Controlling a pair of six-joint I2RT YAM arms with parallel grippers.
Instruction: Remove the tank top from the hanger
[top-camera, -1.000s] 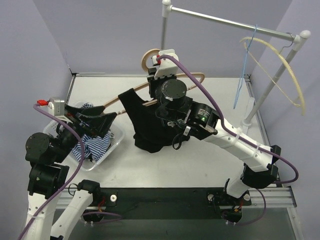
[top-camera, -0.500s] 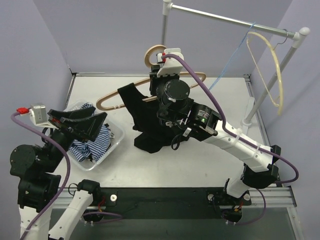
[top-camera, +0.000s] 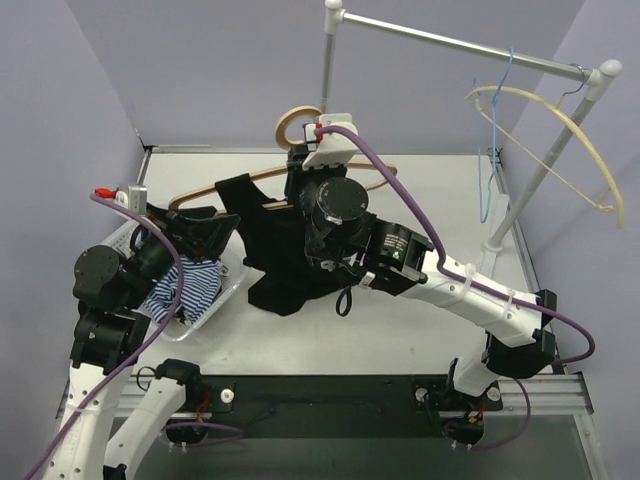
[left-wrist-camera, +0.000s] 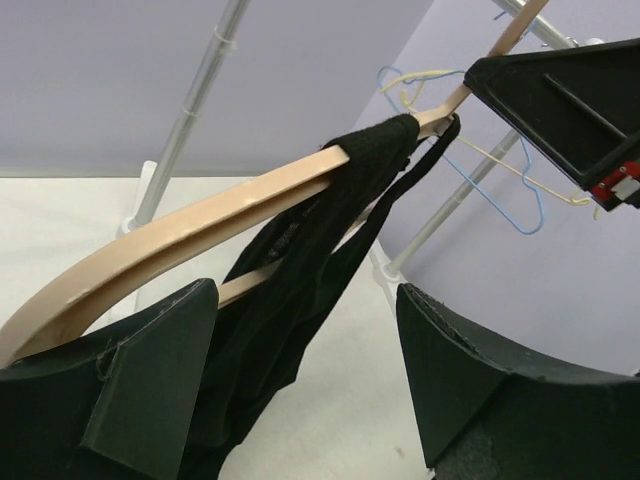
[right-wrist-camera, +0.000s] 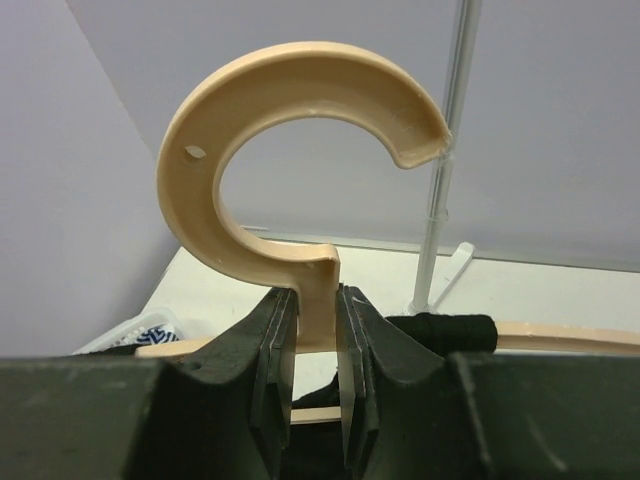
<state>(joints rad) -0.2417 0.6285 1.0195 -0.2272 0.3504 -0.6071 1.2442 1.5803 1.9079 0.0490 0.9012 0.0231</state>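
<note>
Your left pincer gapes released near one bin of striped cloth. One black tank top hangs on one wooden hanger, whose neck your right pincer clenches. Beyond, two wire hangers, cream and blue, dangle from one rail.

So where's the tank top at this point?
Top view, centre of the table: the black tank top hangs on the wooden hanger gripped by the right end effector, with the open left end effector just left of it.

Blk tank top on hanger
</note>
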